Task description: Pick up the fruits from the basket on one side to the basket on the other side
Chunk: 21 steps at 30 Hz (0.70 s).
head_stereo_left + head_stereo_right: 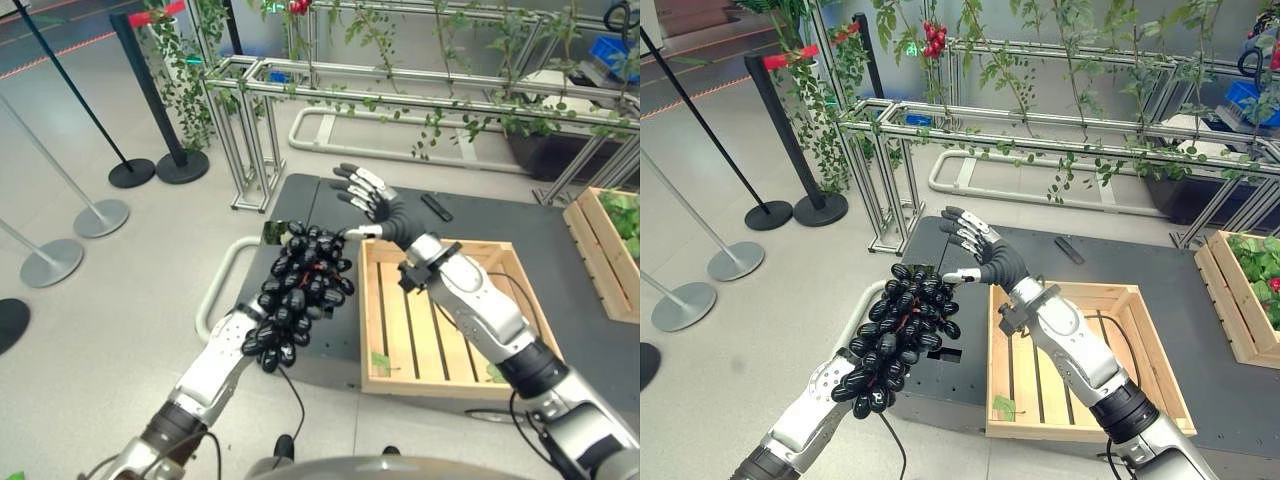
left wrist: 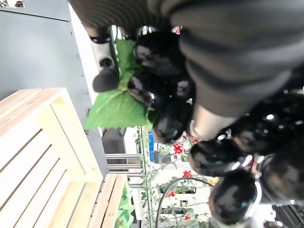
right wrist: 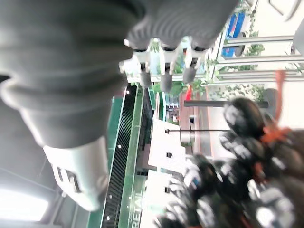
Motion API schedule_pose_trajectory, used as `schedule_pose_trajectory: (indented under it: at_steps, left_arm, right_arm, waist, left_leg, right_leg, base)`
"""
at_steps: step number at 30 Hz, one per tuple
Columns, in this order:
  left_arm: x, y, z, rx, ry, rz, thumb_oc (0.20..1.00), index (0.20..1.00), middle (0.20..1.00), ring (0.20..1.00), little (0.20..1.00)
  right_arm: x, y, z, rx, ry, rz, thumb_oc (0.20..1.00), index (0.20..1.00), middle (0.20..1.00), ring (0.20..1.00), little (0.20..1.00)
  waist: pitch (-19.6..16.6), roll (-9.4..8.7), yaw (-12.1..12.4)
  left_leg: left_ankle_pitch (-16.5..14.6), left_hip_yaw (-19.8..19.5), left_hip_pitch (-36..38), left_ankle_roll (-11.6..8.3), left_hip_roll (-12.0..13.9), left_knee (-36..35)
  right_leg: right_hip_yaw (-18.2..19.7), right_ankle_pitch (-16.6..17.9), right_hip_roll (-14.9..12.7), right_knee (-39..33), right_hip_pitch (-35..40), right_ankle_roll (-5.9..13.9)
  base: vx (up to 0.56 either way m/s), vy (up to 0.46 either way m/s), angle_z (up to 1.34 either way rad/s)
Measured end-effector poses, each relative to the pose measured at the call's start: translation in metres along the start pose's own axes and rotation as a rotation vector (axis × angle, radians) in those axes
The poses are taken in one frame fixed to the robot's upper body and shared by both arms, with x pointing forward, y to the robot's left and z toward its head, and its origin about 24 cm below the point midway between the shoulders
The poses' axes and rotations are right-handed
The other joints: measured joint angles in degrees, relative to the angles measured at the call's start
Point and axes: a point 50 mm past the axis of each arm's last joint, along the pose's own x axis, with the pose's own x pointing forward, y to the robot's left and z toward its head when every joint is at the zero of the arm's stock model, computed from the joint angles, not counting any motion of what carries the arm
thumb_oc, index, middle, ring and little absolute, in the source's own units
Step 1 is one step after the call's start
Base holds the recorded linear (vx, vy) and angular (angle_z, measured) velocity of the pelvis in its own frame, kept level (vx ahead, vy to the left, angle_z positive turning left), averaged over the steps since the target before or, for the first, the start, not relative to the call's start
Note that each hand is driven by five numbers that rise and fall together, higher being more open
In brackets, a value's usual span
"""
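The right hand (image 1: 985, 252) was raised above the far left corner of the pale slatted wooden crate (image 1: 1080, 365), its silver fingers (image 1: 962, 228) spread and straight, the thumb (image 1: 958, 275) stretched out toward the fruit and holding nothing. In the right wrist view its fingers (image 3: 165, 78) stood apart in a row, with the dark fruit (image 3: 237, 180) beyond them and not touching. Just beside the thumb tip, on the robot's left, hung the large bunch of glossy black grapes (image 1: 895, 335) with a green leaf (image 1: 275, 232) at its top. The bunch was in the air, up against the left hand (image 2: 228, 61) at the end of the left arm, over the left edge of the dark grey platform (image 1: 560, 240) and outside the crate. The left hand was mostly hidden behind the grapes; whether its fingers were curled round the bunch or straight could not be told. In the left wrist view the grapes (image 2: 161, 90) crowded close against that hand's dark ribbed cover, the leaf (image 2: 116, 107) lying beside them.

The crate held only two small green leaves, one near its front left corner and one near its front right. A second wooden crate with green plants (image 1: 1250, 290) stood at the platform's right side. Behind the platform ran a silver metal frame with climbing vines (image 1: 1060, 130), and black stanchion posts (image 1: 150, 90) stood on the floor to the left.
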Motion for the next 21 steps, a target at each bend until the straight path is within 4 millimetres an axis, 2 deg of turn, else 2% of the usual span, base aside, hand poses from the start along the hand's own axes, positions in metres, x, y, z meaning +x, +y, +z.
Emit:
schedule_pose_trajectory:
  at_steps: [5, 8, 10, 11, 12, 15, 16, 20, 21]
  left_arm:
    - [-0.004, 0.001, -0.003, -0.009, 0.011, 0.003, 0.200, 0.200, 0.200, 0.200, 0.200]
    - [-0.016, 0.008, -0.008, -0.050, 0.026, 0.049, 0.200, 0.200, 0.200, 0.200, 0.200]
    - [-0.022, 0.014, -0.010, -0.056, 0.037, 0.081, 0.200, 0.200, 0.200, 0.200, 0.200]
    - [-0.029, 0.020, -0.012, -0.065, 0.042, 0.113, 0.200, 0.200, 0.200, 0.200, 0.200]
    - [-0.034, 0.025, -0.013, -0.066, 0.046, 0.141, 0.200, 0.200, 0.200, 0.200, 0.200]
    - [-0.040, 0.033, -0.013, -0.079, 0.046, 0.171, 0.200, 0.200, 0.200, 0.200, 0.200]
    - [-0.046, 0.037, -0.010, -0.082, 0.031, 0.185, 0.200, 0.200, 0.200, 0.200, 0.200]
    - [-0.065, 0.049, -0.012, -0.086, 0.028, 0.270, 0.200, 0.200, 0.200, 0.200, 0.200]
    - [-0.073, 0.054, -0.013, -0.088, 0.026, 0.308, 0.200, 0.200, 0.200, 0.200, 0.200]
  right_arm:
    - [-0.011, -0.027, 0.017, -0.014, -0.079, -0.123, 1.000, 1.000, 1.000, 1.000, 1.000]
    - [-0.035, -0.053, 0.027, -0.029, -0.116, -0.234, 1.000, 1.000, 1.000, 1.000, 1.000]
    - [-0.045, -0.060, 0.030, -0.039, -0.125, -0.275, 1.000, 1.000, 1.000, 1.000, 1.000]
    - [-0.061, -0.066, 0.031, -0.032, -0.141, -0.320, 1.000, 1.000, 1.000, 1.000, 1.000]
    - [-0.071, -0.071, 0.028, -0.012, -0.147, -0.365, 1.000, 1.000, 1.000, 1.000, 1.000]
    - [-0.084, -0.075, 0.020, 0.000, -0.120, -0.410, 1.000, 1.000, 1.000, 1.000, 1.000]
    - [-0.101, -0.077, 0.011, 0.002, -0.095, -0.476, 1.000, 1.000, 1.000, 1.000, 1.000]
    - [-0.133, -0.083, -0.018, 0.047, -0.015, -0.640, 1.000, 1.000, 1.000, 1.000, 1.000]
    - [-0.146, -0.082, -0.029, 0.075, 0.003, -0.708, 1.000, 1.000, 1.000, 1.000, 1.000]
  waist:
    - [0.16, -0.23, 0.10]
    - [0.45, -0.43, 0.06]
    - [0.73, -0.44, -0.01]
    - [0.86, -0.41, -0.02]
    - [0.89, -0.45, 0.03]
    - [1.07, -0.18, -0.15]
    - [1.13, -0.17, -0.07]
    - [1.56, 0.48, -0.08]
    - [1.65, 0.64, -0.09]
  left_leg:
    - [0.00, -0.09, -0.07, 0.00, 0.02, -0.16]
    - [0.00, -0.24, -0.08, 0.01, -0.08, -0.33]
    - [0.01, -0.38, -0.07, 0.00, -0.10, -0.40]
    - [0.01, -0.42, -0.07, -0.01, -0.14, -0.43]
    - [0.01, -0.46, -0.06, -0.01, -0.14, -0.49]
    - [0.00, -0.44, -0.06, 0.00, -0.19, -0.56]
    - [-0.01, -0.36, -0.04, -0.01, -0.18, -0.57]
    - [-0.15, -0.21, 0.03, 0.09, -0.14, -0.58]
    - [-0.19, -0.21, 0.09, 0.16, -0.15, -0.58]
  right_leg:
    - [-0.03, -0.05, 0.00, -0.14, 0.02, 0.06]
    - [-0.16, -0.07, 0.02, -0.50, 0.16, 0.10]
    - [-0.20, -0.07, 0.09, -0.76, 0.37, 0.10]
    - [-0.33, -0.10, 0.11, -0.89, 0.41, 0.13]
    - [-0.46, -0.15, 0.12, -0.93, 0.48, 0.14]
    - [-0.59, -0.27, 0.07, -0.93, 0.41, 0.33]
    - [-0.52, -0.43, 0.05, -0.93, 0.40, 0.48]
    - [-0.10, -0.50, -0.14, -0.91, 0.30, 0.58]
    - [-0.08, -0.52, -0.19, -0.91, 0.35, 0.60]
  base:
    - [0.00, -0.002, 0.01]
    - [0.00, -0.004, 0.01]
    - [-0.01, -0.013, 0.04]
    - [-0.01, -0.013, 0.04]
    - [0.00, 0.000, 0.00]
    - [0.00, 0.000, 0.00]
    - [0.00, 0.000, 0.00]
    - [-0.01, 0.013, -0.03]
    - [0.00, 0.000, 0.00]
